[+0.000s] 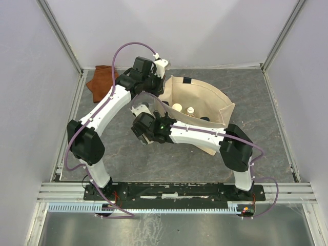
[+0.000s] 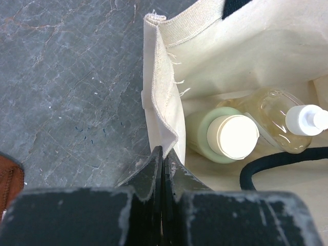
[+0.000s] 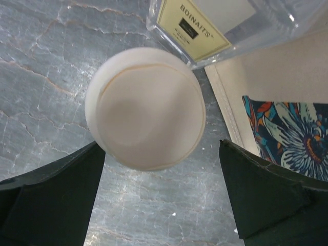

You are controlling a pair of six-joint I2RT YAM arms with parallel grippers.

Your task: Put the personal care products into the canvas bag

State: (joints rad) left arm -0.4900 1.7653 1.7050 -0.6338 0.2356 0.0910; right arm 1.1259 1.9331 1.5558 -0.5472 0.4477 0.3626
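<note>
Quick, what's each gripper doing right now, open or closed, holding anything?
Left gripper: closed, pinching the rim of the beige canvas bag.
Right gripper: open, with a finger on either side of the cream cylindrical bottle, not gripping it.

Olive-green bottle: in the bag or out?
In. The left wrist view shows the olive-green bottle inside the canvas bag, cap up, beside the amber bottle.

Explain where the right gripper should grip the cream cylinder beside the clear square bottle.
Probably its round side wall, descending from above: the cream cylinder stands upright, end-on between the right gripper's open fingers; the clear square bottle crowds another side.
</note>
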